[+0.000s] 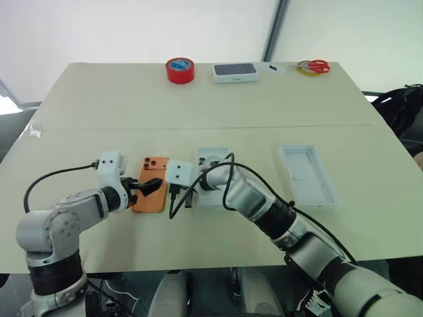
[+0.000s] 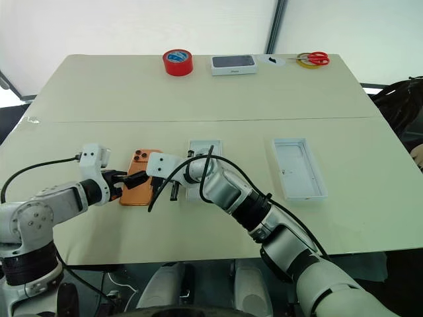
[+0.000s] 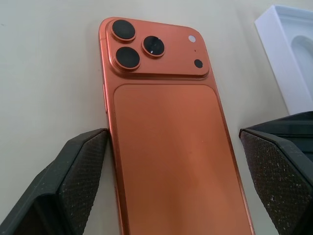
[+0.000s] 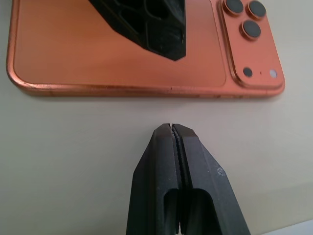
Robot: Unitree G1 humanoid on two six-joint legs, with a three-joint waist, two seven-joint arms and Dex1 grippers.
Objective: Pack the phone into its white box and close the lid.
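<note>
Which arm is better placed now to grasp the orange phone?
The left. Its fingers stand open on both sides of the phone. The right gripper is shut, on the table beside the phone's long edge.

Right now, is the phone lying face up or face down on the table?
Face down. The phone lies flat on the table with its orange back and three-lens camera cluster upward; the screen side is against the tabletop.
</note>
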